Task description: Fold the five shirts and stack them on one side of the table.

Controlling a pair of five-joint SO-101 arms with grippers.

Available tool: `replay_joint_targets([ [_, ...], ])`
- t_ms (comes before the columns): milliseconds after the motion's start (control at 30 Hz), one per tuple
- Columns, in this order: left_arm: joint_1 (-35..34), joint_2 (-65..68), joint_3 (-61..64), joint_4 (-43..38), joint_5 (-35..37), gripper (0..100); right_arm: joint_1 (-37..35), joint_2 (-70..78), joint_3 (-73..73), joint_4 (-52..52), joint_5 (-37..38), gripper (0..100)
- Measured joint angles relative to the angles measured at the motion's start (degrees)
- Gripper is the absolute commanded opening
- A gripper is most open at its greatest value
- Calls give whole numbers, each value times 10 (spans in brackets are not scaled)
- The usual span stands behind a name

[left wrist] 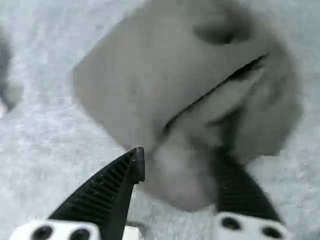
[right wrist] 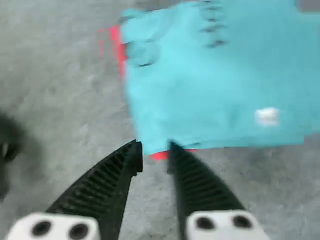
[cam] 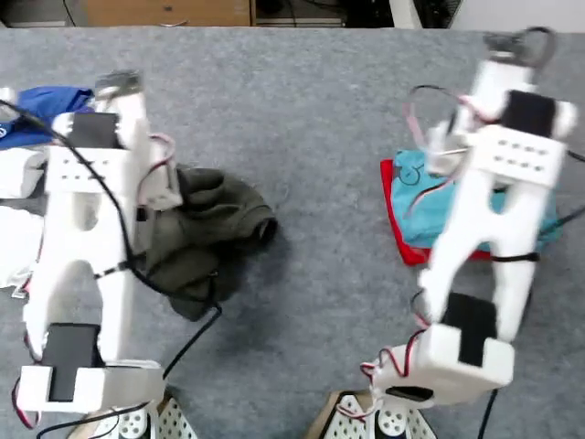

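A teal shirt (cam: pixel 416 215) lies folded on a red shirt (cam: pixel 395 233) at 3 o'clock on the worktop (cam: pixel 311 137), likely starting the stack; the right claw (right wrist: pixel 154 147), narrowly parted, hangs at its edge. The crumpled olive shirt (left wrist: pixel 180 90) lies toward 9 o'clock, its near edge between the spread left claw (left wrist: pixel 180 165), apparently set to pinch it

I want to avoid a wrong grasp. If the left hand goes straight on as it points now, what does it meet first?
The crumpled dark shirt: it lies directly ahead of the open left hand, with part of it between the fingers. Depth is unclear, so they may be touching it.
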Motion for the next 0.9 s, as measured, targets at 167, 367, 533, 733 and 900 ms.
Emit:
replay_joint_targets([
  [167, -134, -1, 4, 5, -23, 300, -153, -21, 59, 0, 4, 333],
  [367, -284, -1, 33, 5, -56, 300, -347, -1, 88, -1, 4, 333],
  [533, -376, -1, 59, 5, -57, 300, -452, 75, 90, -30, 4, 333],
  [733, -444, -1, 81, 5, -97, 300, -537, 194, 90, -105, 4, 331],
  [900, -478, -1, 86, 5, -127, 300, -542, 285, 59, -140, 4, 172],
])
